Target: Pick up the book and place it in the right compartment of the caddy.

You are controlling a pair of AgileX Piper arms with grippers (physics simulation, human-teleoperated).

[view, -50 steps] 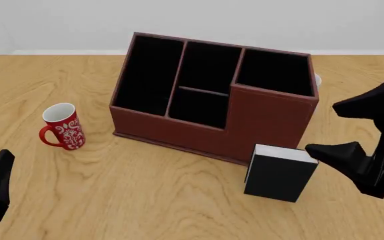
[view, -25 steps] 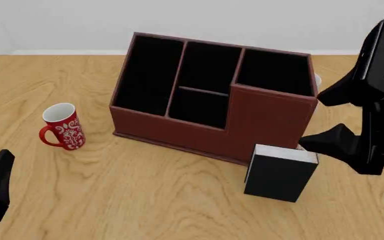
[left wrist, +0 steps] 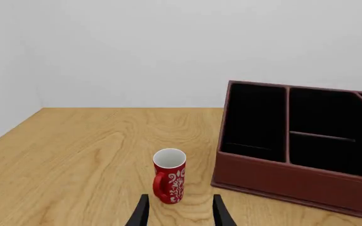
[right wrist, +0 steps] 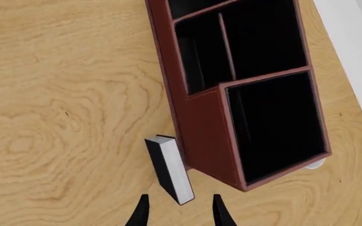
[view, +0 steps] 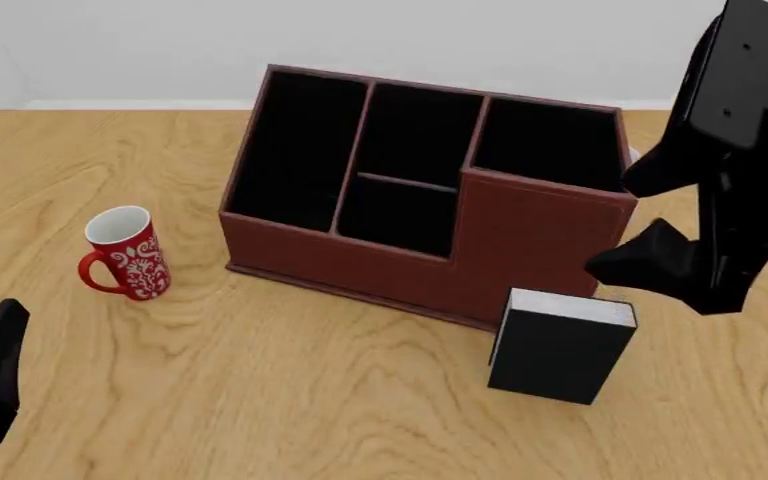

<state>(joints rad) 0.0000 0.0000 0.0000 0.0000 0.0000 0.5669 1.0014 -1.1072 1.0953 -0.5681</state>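
— Where's the book point(view: 560, 346)?

— Upright on the table point(view: 291, 400), just in front of the caddy point(view: 424, 190), below the tall front wall of its right compartment point(view: 551, 145).

— And your right claw point(view: 648, 218)?

— It hangs above the book, fingers spread wide, gripping nothing and touching nothing.

— The left one?

— My left claw point(left wrist: 178, 213) is released too, empty, low over the table near the red mug point(view: 124, 253).
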